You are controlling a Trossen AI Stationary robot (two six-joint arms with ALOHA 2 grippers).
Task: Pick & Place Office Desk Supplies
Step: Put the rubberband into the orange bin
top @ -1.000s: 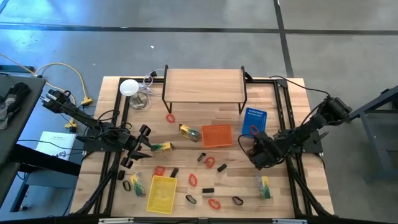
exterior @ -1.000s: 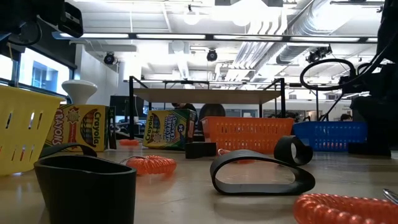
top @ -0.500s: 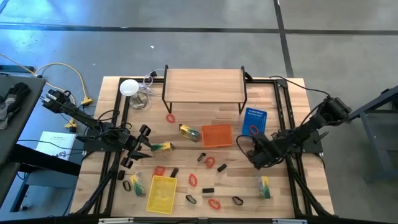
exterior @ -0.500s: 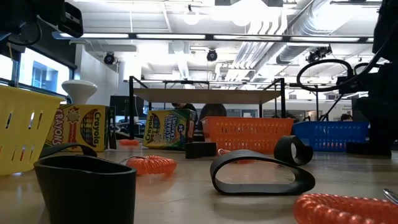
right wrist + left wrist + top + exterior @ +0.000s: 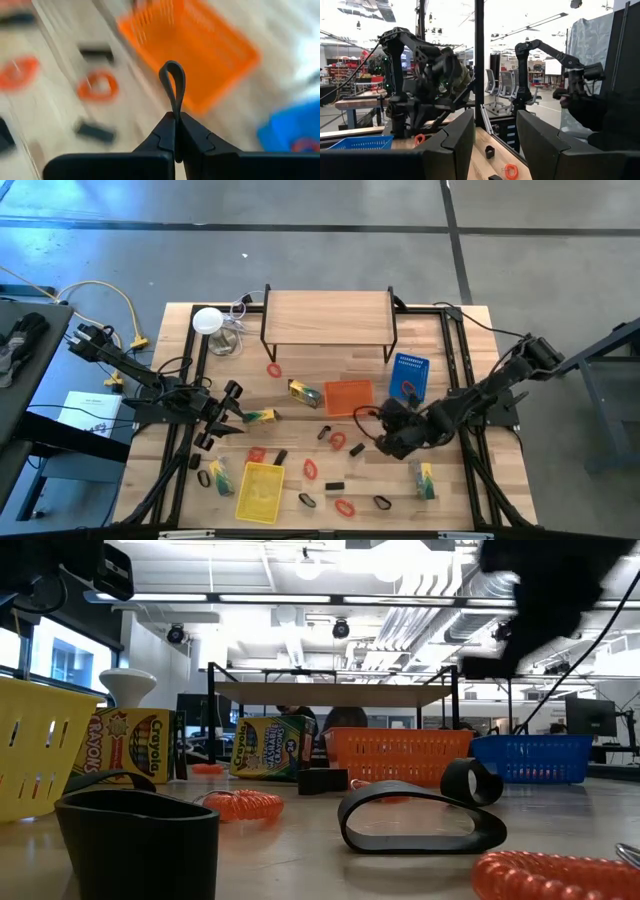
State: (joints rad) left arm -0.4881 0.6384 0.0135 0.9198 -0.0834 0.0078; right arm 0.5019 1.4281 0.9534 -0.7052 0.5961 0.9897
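Observation:
Red ring bands point(image 5: 338, 441), black clips point(image 5: 307, 500) and yellow-green crayon packs point(image 5: 305, 392) lie scattered on the wooden table among an orange basket point(image 5: 349, 397), a blue basket point(image 5: 408, 366) and a yellow basket point(image 5: 260, 490). My right gripper point(image 5: 381, 432) hangs above the table just near of the orange basket, shut on a black loop-shaped clip point(image 5: 365, 417). My left gripper point(image 5: 228, 408) waits open at the table's left. A crayon pack point(image 5: 262, 416) lies just beyond its fingertips. In the low view the right arm point(image 5: 535, 595) shows high up. My right gripper point(image 5: 176, 117) pinches the black clip by the closed end of its loop point(image 5: 175, 111), between the two fingertips. The open loop point(image 5: 172, 75) sticks straight out beyond the fingers. The clip is lifted clear of the table, pointing toward the table's left.
A wooden riser shelf point(image 5: 328, 315) stands at the far edge, with a white round disc point(image 5: 207, 320) and a clear jar point(image 5: 228, 340) to its left. Black frame rails point(image 5: 455, 370) run along both sides. One red band point(image 5: 408, 389) lies in the blue basket.
My right gripper has swung toward the table's left, from beside the blue basket to in front of the orange basket, carrying the black clip with it after closing on it. In the low view the arm now shows higher. The left arm has kept still.

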